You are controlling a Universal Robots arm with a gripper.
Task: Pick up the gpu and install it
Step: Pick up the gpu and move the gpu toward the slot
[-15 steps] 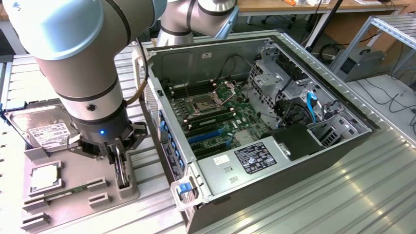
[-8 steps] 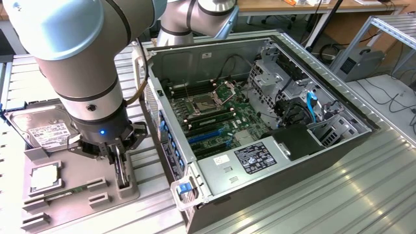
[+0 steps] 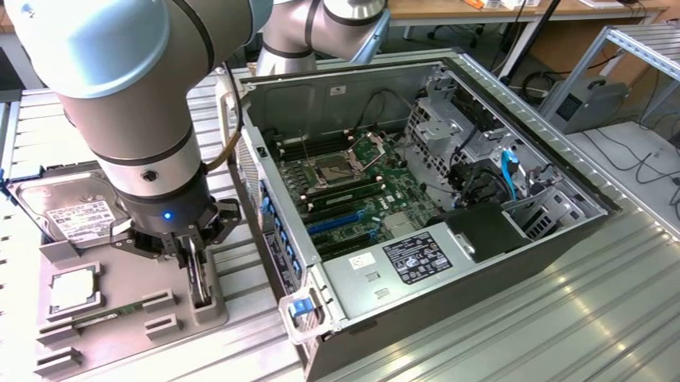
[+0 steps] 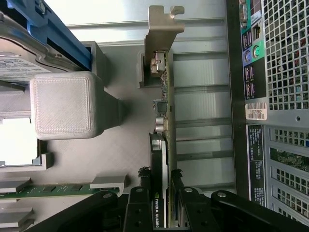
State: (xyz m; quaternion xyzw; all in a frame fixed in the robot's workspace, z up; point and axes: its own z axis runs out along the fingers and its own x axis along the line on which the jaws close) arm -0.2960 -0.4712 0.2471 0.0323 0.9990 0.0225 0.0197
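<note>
Gripping the gpu (image 4: 160,121) is as far as the work has got. The gripper (image 3: 189,259) hangs low over the grey parts tray (image 3: 207,314), which lies at about eight o'clock from the open computer case (image 3: 499,263) in the exterior view, on that view's left.

In the wrist view the fingers (image 4: 139,205) stand one on each face of the card, pressed up against it, so I judge them clenched on the gpu and not released. The card stands on edge. Its silver end bracket (image 4: 163,29) sits at the far end from the gripper, by a notch in the tray, and nothing shows the card raised clear of its holder.

On the tray, the hard drive (image 3: 69,211) lies at about ten o'clock from the gripper in the exterior view, the processor (image 3: 75,290) at about eight o'clock, and the memory stick (image 3: 111,312) just below that.

The pick-up is therefore begun but not finished, since the grasp looks made and the lift does not. The whole install is left to do. The case lies on its side on the ribbed worktop (image 3: 552,318) with the motherboard (image 3: 356,199) exposed, and I see no card seated in the blue expansion slots (image 3: 345,219).
</note>
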